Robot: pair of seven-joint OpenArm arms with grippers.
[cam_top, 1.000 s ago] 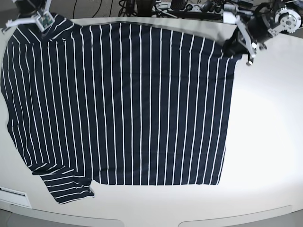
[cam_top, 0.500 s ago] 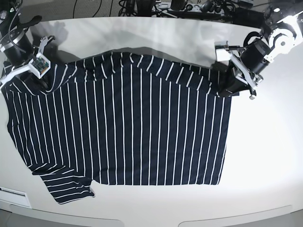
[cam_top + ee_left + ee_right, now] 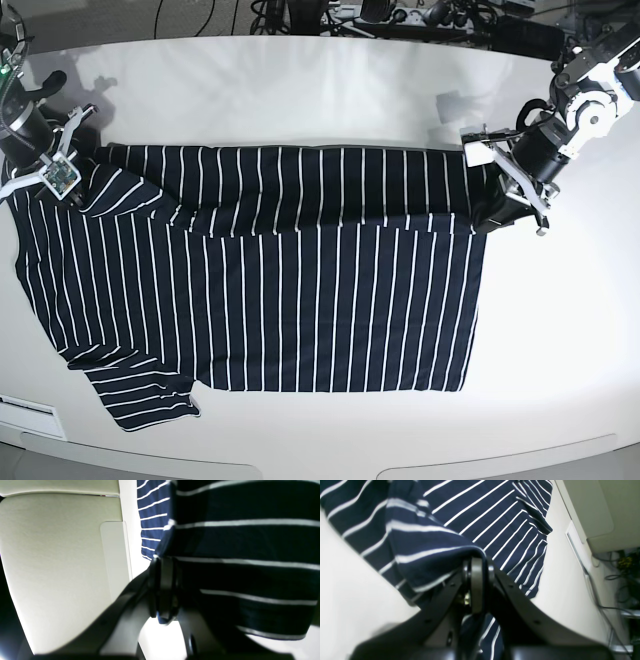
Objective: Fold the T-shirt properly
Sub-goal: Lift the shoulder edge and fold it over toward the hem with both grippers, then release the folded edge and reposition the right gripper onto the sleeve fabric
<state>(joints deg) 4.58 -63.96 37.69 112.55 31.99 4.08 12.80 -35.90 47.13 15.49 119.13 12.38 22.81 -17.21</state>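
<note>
Both of my claws are pinched tight on the T-shirt point(image 3: 300, 290). My left claw point(image 3: 497, 212) sits on the right side of the base view, and it grips the far right corner of the cloth. In the left wrist view my left claw point(image 3: 162, 590) has its two dark fingers pressed flat together, and the striped cloth hangs from them in a big dark fold. My right claw point(image 3: 72, 185) sits on the left side of the base view, and it grips the far left corner, up by the sleeve. In the right wrist view my right claw point(image 3: 476, 585) is squeezed shut too, with a bunch of blue and white cloth draped over its tips.

The T-shirt lies spread out on the white table point(image 3: 560, 350). It is dark with thin white stripes. Its far edge is turned over toward the near side, so a long band of cloth lies on top of the rest. That band runs from one claw to the other. The near part of the shirt lies flat. One short sleeve point(image 3: 140, 390) sticks out at the near left corner. Some black cables point(image 3: 300, 15) lie past the far edge of the table.
</note>
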